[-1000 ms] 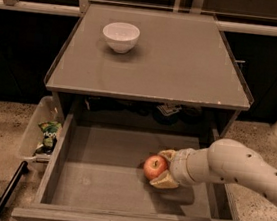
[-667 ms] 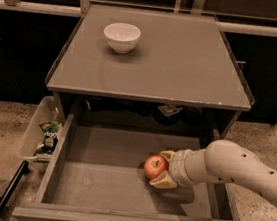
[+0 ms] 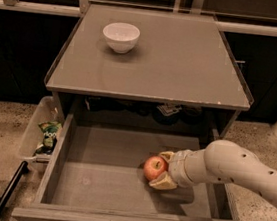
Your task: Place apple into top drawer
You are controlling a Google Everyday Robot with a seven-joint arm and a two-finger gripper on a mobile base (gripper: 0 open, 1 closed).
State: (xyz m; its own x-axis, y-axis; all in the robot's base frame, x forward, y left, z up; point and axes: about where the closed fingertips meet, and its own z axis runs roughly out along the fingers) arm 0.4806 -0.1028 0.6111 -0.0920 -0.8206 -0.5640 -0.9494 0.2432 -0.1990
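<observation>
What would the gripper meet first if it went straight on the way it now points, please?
The two-finger gripper, inside the wide grey wooden top drawer, points image-left, releasing the small round red-orange apple. Beyond that, probably the drawer's left wall; depth is unclear.

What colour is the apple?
Red-orange apple, camera view; the gripper is releasing it inside the top drawer.

A red-orange apple [image 3: 154, 168] is being released by the cream end effector [image 3: 159, 170] inside the grey drawer [image 3: 109, 182]; the bowl [image 3: 121, 36] is white.
</observation>
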